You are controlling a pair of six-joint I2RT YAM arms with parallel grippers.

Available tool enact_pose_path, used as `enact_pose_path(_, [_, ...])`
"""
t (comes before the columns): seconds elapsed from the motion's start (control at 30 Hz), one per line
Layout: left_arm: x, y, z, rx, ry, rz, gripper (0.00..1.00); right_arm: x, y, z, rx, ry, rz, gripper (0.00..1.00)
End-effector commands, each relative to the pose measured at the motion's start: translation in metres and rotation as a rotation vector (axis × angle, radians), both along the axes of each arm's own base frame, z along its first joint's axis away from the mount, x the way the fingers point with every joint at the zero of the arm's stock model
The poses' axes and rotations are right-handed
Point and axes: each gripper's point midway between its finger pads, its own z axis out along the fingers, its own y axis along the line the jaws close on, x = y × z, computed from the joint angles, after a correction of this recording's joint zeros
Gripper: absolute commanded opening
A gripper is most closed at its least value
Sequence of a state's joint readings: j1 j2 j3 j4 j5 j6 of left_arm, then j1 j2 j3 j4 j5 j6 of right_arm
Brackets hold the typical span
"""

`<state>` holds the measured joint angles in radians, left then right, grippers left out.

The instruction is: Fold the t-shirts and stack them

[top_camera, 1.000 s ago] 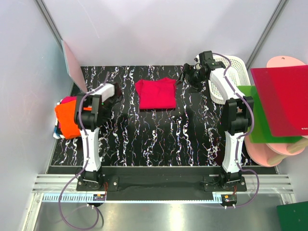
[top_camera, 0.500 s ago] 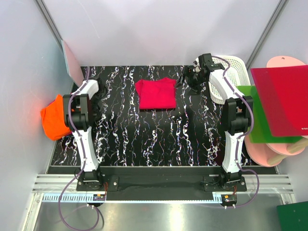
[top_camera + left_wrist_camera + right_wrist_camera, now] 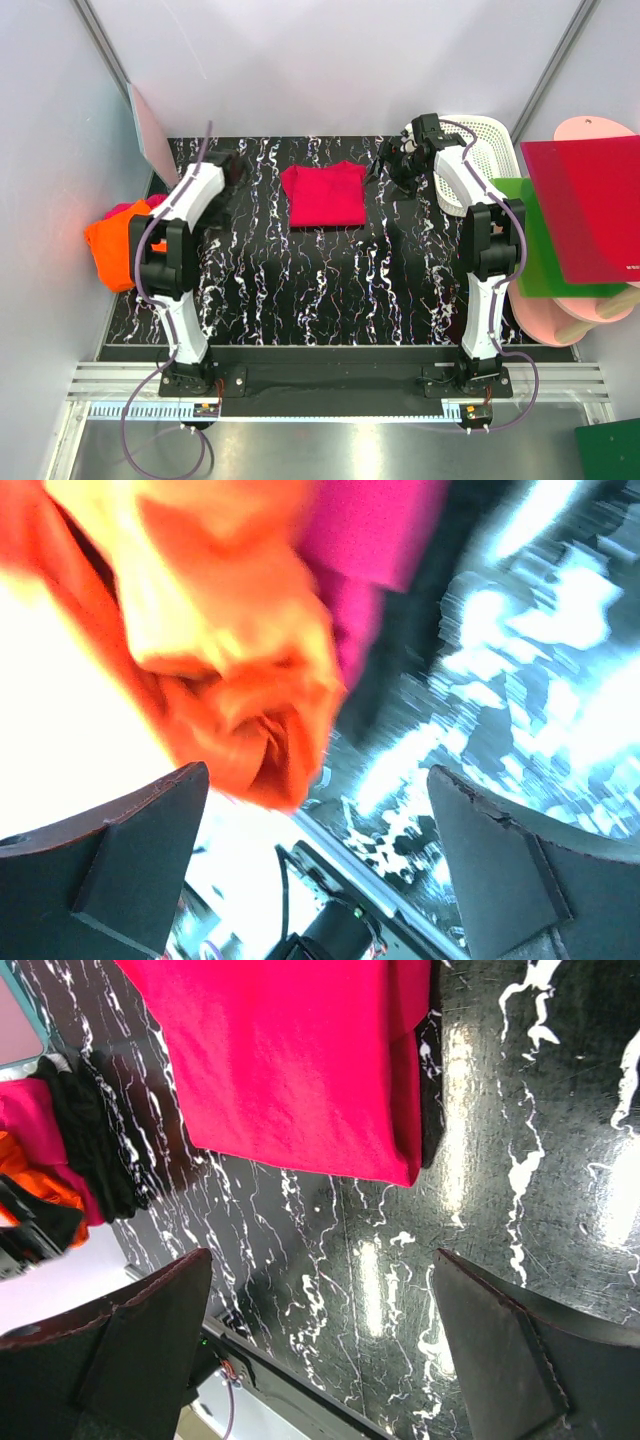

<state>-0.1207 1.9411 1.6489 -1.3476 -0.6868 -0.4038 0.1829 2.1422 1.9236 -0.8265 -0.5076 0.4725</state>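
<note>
The red shirt [image 3: 323,195] lies folded flat at the far middle of the table [image 3: 330,290]. The orange shirt [image 3: 122,250] sits crumpled at the left edge, on pink cloth [image 3: 135,209]. Both look light and limp, likely to sag and slide out of a shallow pinch. A deep bite on a hem or shoulder edge seems best, through all layers on the folded 1. The left gripper [image 3: 230,168] hangs spread wide and empty, close to the orange heap. The right gripper [image 3: 388,162], also spread and empty, hovers just right of the red shirt. The 2 shirts are not yet stacked.
</note>
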Motion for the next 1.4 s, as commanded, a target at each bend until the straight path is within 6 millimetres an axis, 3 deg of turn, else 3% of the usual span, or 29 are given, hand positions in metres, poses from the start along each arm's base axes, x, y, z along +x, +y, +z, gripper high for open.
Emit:
enact_pose_path(0.0, [-0.006,-0.034,-0.008,-0.082,0.012,-0.080,0.99,0.007,0.005,0.035,0.047,-0.089,0.015,0.99])
enact_pose_path(0.13, [-0.006,-0.052,-0.010,-0.138,-0.018,-0.109,0.99,0.009,0.005,0.040,0.051,-0.102,0.018,0.99])
enact_pose_path(0.27, [0.005,-0.082,0.002,-0.310,-0.146,-0.149,0.99,0.009,0.007,0.042,0.063,-0.102,0.020,0.99])
enact_pose_path(0.33, [0.003,-0.087,0.004,-0.345,-0.158,-0.168,0.78,0.010,0.008,0.040,0.065,-0.097,0.019,0.99])
enact_pose_path(0.37, [0.000,-0.086,0.006,-0.347,-0.164,-0.162,0.58,0.010,0.008,0.040,0.066,-0.095,0.017,0.99])
enact_pose_path(0.4, [-0.004,-0.085,0.005,-0.344,-0.162,-0.141,0.21,0.010,0.008,0.040,0.068,-0.091,0.017,1.00])
enact_pose_path(0.43, [-0.011,-0.084,0.000,-0.341,-0.140,-0.128,0.00,0.011,0.008,0.040,0.071,-0.093,0.016,1.00])
enact_pose_path(0.53, [-0.033,-0.083,-0.016,-0.347,-0.058,-0.099,0.00,0.012,0.009,0.041,0.072,-0.092,0.015,1.00])
enact_pose_path(0.67, [-0.069,-0.059,-0.020,-0.252,0.037,0.025,0.00,0.013,0.009,0.041,0.075,-0.095,0.017,1.00])
enact_pose_path(0.9, [-0.115,-0.022,-0.033,-0.272,-0.049,0.309,0.00,0.014,0.012,0.039,0.085,-0.087,0.024,1.00])
enact_pose_path(1.03, [-0.110,-0.003,-0.024,-0.309,-0.198,0.372,0.00,0.015,0.013,0.039,0.096,-0.088,0.031,0.99])
enact_pose_path(1.17, [-0.089,0.004,-0.003,-0.323,-0.342,0.334,0.00,0.015,0.015,0.039,0.104,-0.083,0.034,1.00])
enact_pose_path(1.37, [-0.052,0.002,0.057,-0.403,-0.647,0.248,0.00,0.013,0.014,0.035,0.100,-0.075,0.036,1.00])
